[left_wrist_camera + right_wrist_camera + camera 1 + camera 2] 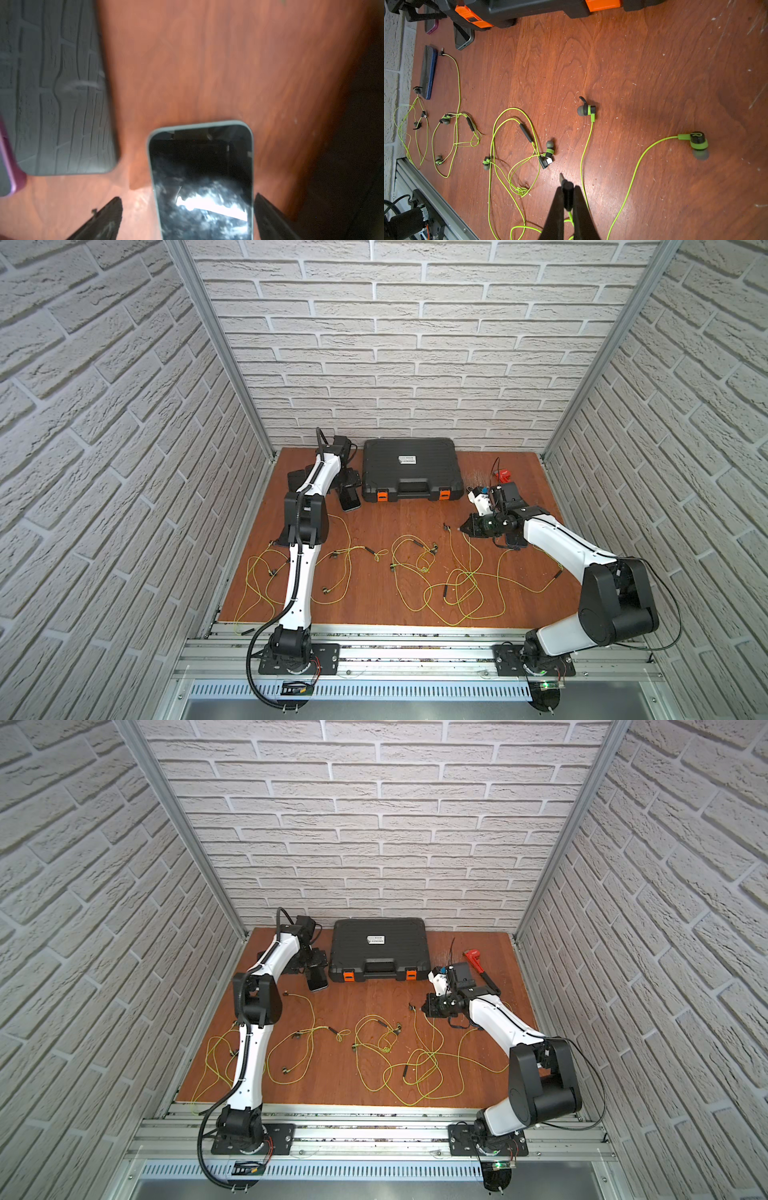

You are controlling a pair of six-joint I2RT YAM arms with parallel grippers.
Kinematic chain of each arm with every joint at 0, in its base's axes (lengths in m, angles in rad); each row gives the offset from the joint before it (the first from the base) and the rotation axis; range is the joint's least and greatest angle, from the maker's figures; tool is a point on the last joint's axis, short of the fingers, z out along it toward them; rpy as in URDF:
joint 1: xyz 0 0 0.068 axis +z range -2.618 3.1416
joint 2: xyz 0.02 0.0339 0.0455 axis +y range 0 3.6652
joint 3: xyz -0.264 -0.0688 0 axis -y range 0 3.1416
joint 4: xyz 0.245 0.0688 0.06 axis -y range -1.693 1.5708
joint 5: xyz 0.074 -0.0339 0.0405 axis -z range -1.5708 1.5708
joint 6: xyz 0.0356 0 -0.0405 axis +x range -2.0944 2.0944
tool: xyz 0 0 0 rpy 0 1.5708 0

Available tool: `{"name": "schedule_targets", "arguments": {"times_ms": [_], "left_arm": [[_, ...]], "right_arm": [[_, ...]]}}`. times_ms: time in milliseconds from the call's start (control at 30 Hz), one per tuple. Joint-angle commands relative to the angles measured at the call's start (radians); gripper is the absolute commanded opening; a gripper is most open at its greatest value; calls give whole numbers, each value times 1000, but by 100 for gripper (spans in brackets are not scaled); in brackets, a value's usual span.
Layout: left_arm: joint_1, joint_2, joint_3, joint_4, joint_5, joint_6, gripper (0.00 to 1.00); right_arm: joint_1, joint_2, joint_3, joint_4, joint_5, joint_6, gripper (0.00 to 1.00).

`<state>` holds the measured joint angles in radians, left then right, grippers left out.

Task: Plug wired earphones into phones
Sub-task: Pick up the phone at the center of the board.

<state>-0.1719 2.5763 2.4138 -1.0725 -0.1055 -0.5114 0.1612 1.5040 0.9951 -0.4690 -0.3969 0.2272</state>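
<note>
My left gripper stands open, its dark fingers on either side of a glossy black phone lying screen up on the wooden table, without touching it. In both top views this phone lies just left of the case's front corner. A ribbed-back phone lies beside it. My right gripper is shut on the dark plug of one yellow-green earphone cord, low over the table, metal tip pointing forward. Its earbuds lie ahead. More earphones sprawl in loose loops. A blue-edged phone lies further left.
A big black case with orange latches stands at the back middle. A red wrench lies at the back right. A purple-edged phone lies by the ribbed one. Brick walls close three sides; an aluminium rail runs along the front.
</note>
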Motion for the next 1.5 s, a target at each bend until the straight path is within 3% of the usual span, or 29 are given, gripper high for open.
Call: {"name": "schedule_targets", "arguments": {"times_ms": [0,367,700,933,1233,1467], "left_arm": [[-25,41,16,-61,-8,31,98],[-42,22,-111,-116,-43,64,98],[-26,-121,-382,2,38,46,81],[20,-180,-488,78,96,15,88],[34,-103,-371,53,97,-36,84],[35,34,-145,-59,72,48,86]], "right_arm": [[4,-8,-18,13,5,-17,6],[3,-1,-24,16,16,-25,6],[3,-4,-18,9,19,-23,6],[3,-10,-12,-5,25,-24,6],[3,-17,-16,4,18,-12,6],[3,-30,-16,-14,28,-25,6]]}}
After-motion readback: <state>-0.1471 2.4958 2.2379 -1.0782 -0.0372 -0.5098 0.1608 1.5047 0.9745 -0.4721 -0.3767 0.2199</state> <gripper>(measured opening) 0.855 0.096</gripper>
